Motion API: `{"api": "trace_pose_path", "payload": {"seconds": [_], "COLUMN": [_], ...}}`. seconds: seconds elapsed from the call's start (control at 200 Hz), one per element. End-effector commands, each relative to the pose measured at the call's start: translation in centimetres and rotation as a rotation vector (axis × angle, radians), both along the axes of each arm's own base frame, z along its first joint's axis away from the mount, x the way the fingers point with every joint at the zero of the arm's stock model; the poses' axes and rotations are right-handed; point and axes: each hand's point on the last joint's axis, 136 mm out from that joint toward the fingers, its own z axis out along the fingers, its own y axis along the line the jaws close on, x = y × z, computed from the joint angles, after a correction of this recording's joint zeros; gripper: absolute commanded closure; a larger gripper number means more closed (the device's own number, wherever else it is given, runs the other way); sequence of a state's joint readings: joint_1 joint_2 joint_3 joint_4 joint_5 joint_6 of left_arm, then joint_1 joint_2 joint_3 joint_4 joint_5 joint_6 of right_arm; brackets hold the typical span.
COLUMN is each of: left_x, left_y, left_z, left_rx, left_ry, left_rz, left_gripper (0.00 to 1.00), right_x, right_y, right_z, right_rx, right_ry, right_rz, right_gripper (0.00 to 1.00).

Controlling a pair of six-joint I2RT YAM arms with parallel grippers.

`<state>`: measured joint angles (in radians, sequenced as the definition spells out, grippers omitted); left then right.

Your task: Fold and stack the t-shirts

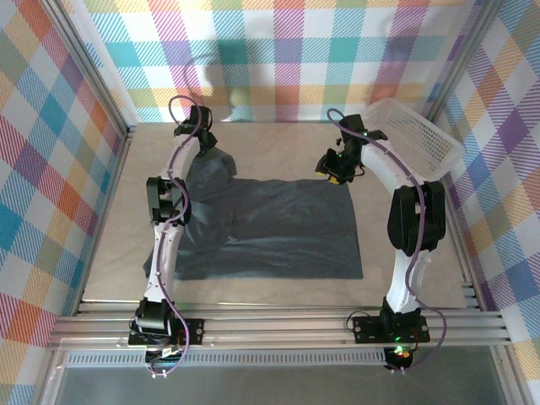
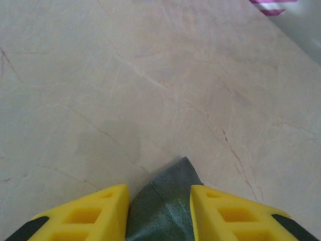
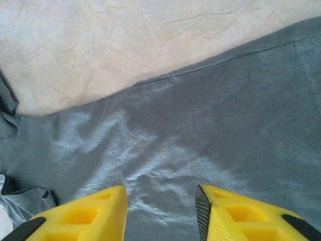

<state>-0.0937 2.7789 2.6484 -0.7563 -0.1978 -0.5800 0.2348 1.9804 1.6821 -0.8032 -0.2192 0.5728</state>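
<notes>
1. L gripper [image 2: 159, 188] sat at the far-left sleeve. Its jaws stood partway apart w/ a tip of cloth between them. That tip wasn't pinched, just lying there.
2. R gripper [image 1: 336, 167] hung over the shirt's far edge, jaws partway open, nothing in them, flat cloth below.
3. Shirt [image 1: 287, 228] lay spread on the table [image 1: 278, 139] between the arms. The body was roughly flat and one sleeve stuck out toward the far left. Basket [image 1: 413, 135] stood at far right, off the shirt.
4. Handling, my read: light, limp, no stiffness. It would've sagged and dragged, not held shape. Not fragile. Soft sheen, so maybe a bit slippery, and a shallow one-layer pinch could've slid out.
5. Where to grab: edges & corners, i.e. sleeve tip, hem corners, shoulders. A pinch mid-panel would've just bunched it.
6. Looks: dark charcoal grey, plain, no print seen. The R wrist view showed low wrinkles w/ a soft sheen, and a stitched hem line ran along the edge by the bare table.
</notes>
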Motion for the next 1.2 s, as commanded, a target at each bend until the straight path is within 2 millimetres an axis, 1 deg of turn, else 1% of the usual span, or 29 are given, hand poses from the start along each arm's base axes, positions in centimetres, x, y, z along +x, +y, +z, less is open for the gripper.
{"api": "trace_pose_path", "payload": {"seconds": [0.0, 0.15, 0.215, 0.26, 0.31, 0.365, 0.455, 0.515, 0.615, 0.755, 0.855, 0.965, 1.195], "left_x": [-3.6, -4.2, -4.5, -4.5, -4.4, -4.2, -3.9, -4.2, -4.9, -5.8, -6.2, -6.1, -6.2], "left_y": [-1.4, -2.2, -2.1, -1.8, -1.3, -0.8, -0.2, 0.2, 1.1, 2.3, 2.4, 1.9, 0.9], "left_z": [-4.2, -4.8, -4.6, -4.0, -3.2, -1.7, 0.7, 1.9, 3.6, 5.9, 7.4, 9.0, 11.5], "left_rx": [-0.028, -0.067, -0.058, -0.049, -0.037, -0.022, -0.016, -0.013, -0.014, -0.016, -0.029, -0.053, -0.108], "left_ry": [0.19, 0.222, 0.232, 0.227, 0.214, 0.189, 0.151, 0.141, 0.126, 0.101, 0.076, 0.043, -0.005], "left_rz": [-0.036, -0.056, -0.053, -0.043, -0.027, -0.012, 0.007, 0.026, 0.051, 0.062, 0.049, 0.033, 0.009], "left_gripper": [0.71, 0.87, 0.94, 1.0, 1.0, 1.0, 1.0, 1.0, 1.0, 1.0, 1.0, 1.0, 1.0], "right_x": [0.2, 0.0, 0.0, 0.0, 0.0, 0.0, 0.0, 0.2, 0.5, 1.7, 2.7, 3.7, 4.8], "right_y": [-0.1, -0.1, -0.1, -0.3, -0.4, -1.0, -2.4, -3.4, -4.4, -4.9, -5.3, -6.0, -7.7], "right_z": [-0.2, -0.3, -0.2, -0.1, -0.2, -0.4, -1.3, -2.0, -3.0, -4.0, -4.8, -5.5, -7.1], "right_rx": [0.02, 0.021, 0.02, 0.014, 0.001, -0.026, -0.099, -0.154, -0.243, -0.32, -0.361, -0.421, -0.512], "right_ry": [0.009, 0.012, 0.009, 0.006, 0.004, 0.009, 0.026, 0.034, 0.04, 0.022, 0.025, 0.041, 0.077], "right_rz": [-0.016, -0.021, -0.021, -0.022, -0.023, -0.035, -0.078, -0.113, -0.143, -0.147, -0.147, -0.151, -0.156], "right_gripper": [0.58, 0.58, 0.58, 0.58, 0.58, 0.58, 0.58, 0.59, 0.59, 0.6, 0.59, 0.59, 0.59]}}
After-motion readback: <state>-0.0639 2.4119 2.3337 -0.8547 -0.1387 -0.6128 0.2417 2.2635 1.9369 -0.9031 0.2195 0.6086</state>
